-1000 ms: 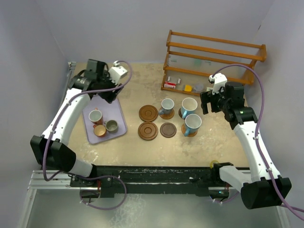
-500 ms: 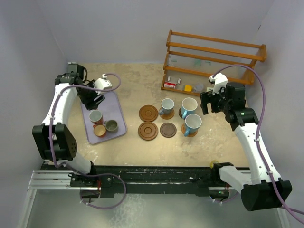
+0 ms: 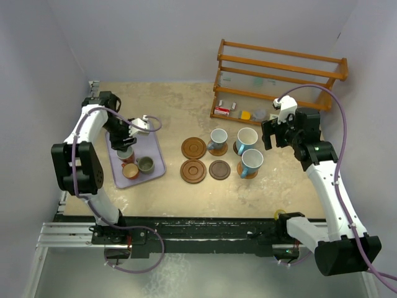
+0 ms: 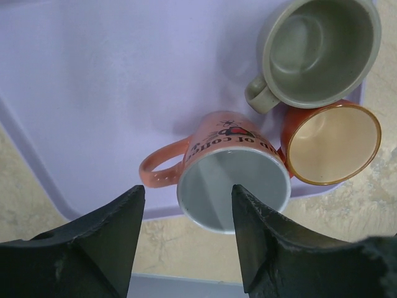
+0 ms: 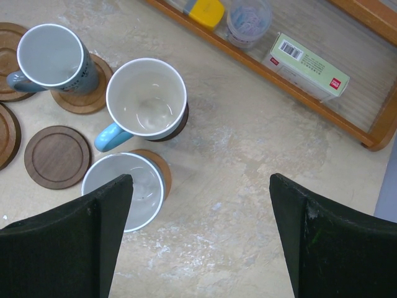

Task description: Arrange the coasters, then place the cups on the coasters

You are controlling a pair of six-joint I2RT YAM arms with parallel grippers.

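Note:
Three cups stand on the lavender tray point(image 3: 156, 147): a pink cup point(image 4: 232, 171), a grey-green cup point(image 4: 319, 49) and a copper-orange cup point(image 4: 332, 143). My left gripper point(image 4: 186, 189) is open and hangs just above the pink cup point(image 3: 126, 155), its fingertips either side of the rim's handle side, touching nothing. Three coasters point(image 3: 193, 148) point(image 3: 193, 171) point(image 3: 219, 169) lie bare mid-table. Three more carry a pale-blue cup point(image 3: 217, 138) and two light-blue cups point(image 3: 247, 140) point(image 3: 251, 161). My right gripper point(image 5: 201, 180) stands wide open above bare table, right of those cups.
A wooden rack point(image 3: 279, 74) at the back right holds a small box point(image 5: 304, 65), a yellow item point(image 5: 206, 10) and a clear pot. The tray lies close to the left wall. The enclosure's walls ring the table.
My left arm has swung from the tray's far end down over the pink cup, and its jaws have narrowed a little. The right arm has not moved.

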